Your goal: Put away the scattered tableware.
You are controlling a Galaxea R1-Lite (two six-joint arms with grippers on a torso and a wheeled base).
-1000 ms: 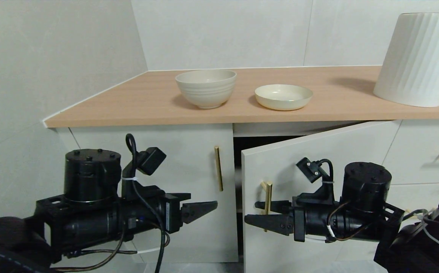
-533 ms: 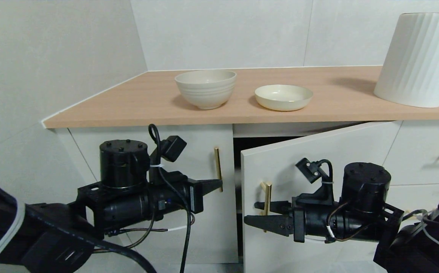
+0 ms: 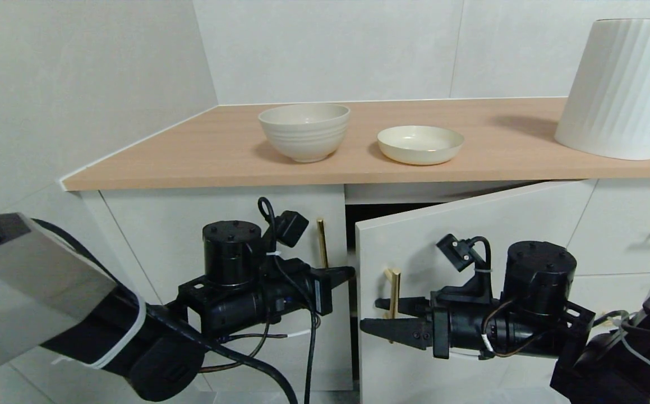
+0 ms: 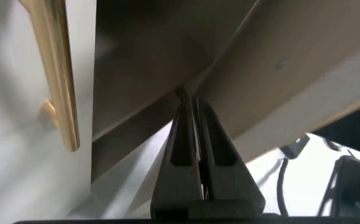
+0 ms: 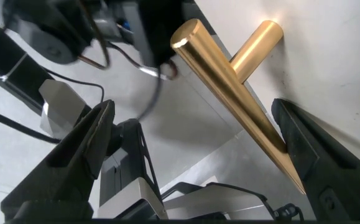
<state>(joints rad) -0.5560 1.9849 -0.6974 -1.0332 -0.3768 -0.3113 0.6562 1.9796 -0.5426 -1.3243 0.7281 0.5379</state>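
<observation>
You've got the right gripper (image 3: pixel 370 314) wide open at the ajar door (image 3: pixel 470 235), one finger on each side of the door's gold handle (image 3: pixel 394 292); in the right wrist view the handle (image 5: pixel 229 81) runs across the gap between the fingers (image 5: pixel 86 149), and you can't tell whether it touches either of them

Your left gripper (image 3: pixel 350 272) is pinched fully closed with nothing in it; the wrist view shows both fingers (image 4: pixel 180 143) pressed together, the tip poking into the dark gap beside the door's free edge, with the neighbouring door's handle (image 3: pixel 321 249) just beside it on the far side from the ajar door

Tableware sits on the counter (image 3: pixel 218 163) above the door: the shallow dish (image 3: pixel 420 143) is straight above the door near its free edge, and the bowl (image 3: pixel 304 130) is further left, past that edge, upright and apart from the dish

A ribbed white container (image 3: pixel 622 90) stands on the counter above the door's hinge side
</observation>
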